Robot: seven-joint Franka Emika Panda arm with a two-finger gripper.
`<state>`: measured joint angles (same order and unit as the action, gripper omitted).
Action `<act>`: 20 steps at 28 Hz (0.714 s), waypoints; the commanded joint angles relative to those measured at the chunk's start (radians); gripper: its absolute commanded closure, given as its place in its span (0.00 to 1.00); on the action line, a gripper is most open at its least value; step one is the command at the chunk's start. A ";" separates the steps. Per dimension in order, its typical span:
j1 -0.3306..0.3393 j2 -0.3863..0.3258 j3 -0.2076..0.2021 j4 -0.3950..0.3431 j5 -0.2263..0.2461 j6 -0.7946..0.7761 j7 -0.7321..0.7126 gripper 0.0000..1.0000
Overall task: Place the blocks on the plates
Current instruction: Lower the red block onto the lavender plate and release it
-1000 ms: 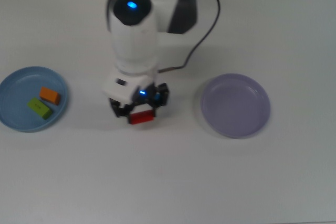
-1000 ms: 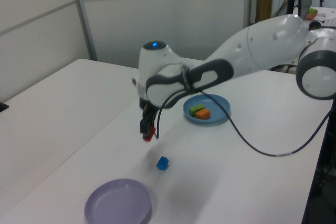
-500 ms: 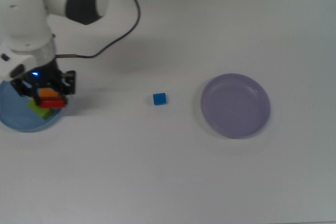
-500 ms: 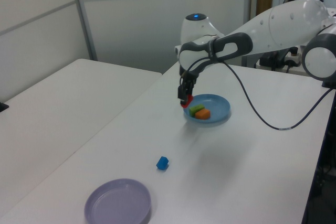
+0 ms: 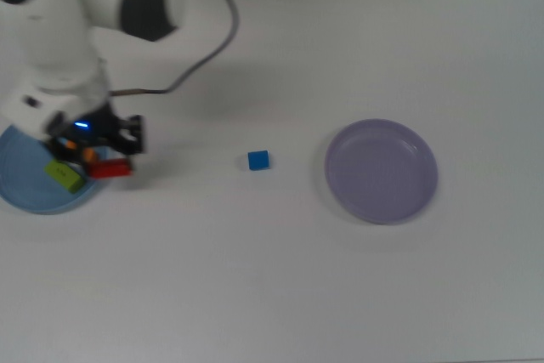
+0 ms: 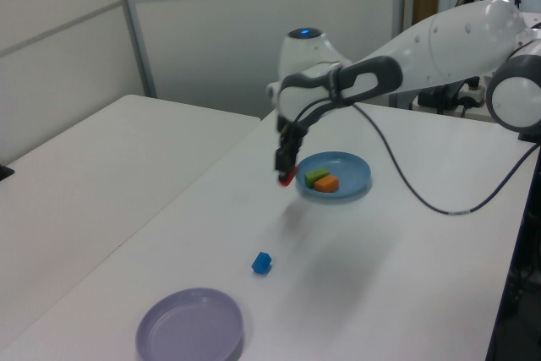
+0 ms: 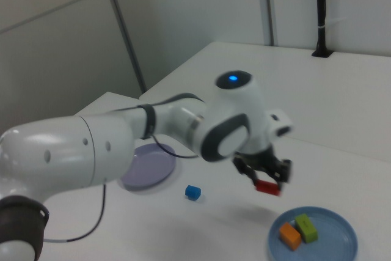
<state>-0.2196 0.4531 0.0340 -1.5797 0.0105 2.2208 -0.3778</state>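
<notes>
Gripper [image 5: 109, 161] fingers clamped on red block [image 5: 110, 169], held above the table at blue plate [image 5: 25, 201] rim; long axis horizontal, left-right in top view.

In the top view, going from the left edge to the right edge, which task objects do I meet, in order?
Light blue plate → green block → red block held in the gripper → blue cube → lavender plate. The orange block is mostly hidden under the gripper, so I leave it out.

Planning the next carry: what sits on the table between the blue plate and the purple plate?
Only the blue cube lies between the blue plate and the purple plate; the top view shows it.
</notes>
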 commanded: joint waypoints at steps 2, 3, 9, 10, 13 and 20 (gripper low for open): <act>0.198 -0.025 -0.009 -0.017 -0.017 -0.027 0.146 0.60; 0.236 -0.025 -0.009 -0.017 -0.017 -0.027 0.175 0.60; 0.368 -0.019 -0.009 -0.014 -0.023 -0.020 0.264 0.60; 0.384 -0.017 -0.009 -0.014 -0.030 -0.020 0.278 0.59; 0.431 -0.013 -0.009 -0.014 -0.061 -0.016 0.329 0.59; 0.528 0.035 -0.009 -0.014 -0.144 0.031 0.436 0.58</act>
<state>0.2541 0.4636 0.0412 -1.5833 -0.0857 2.2162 -0.0035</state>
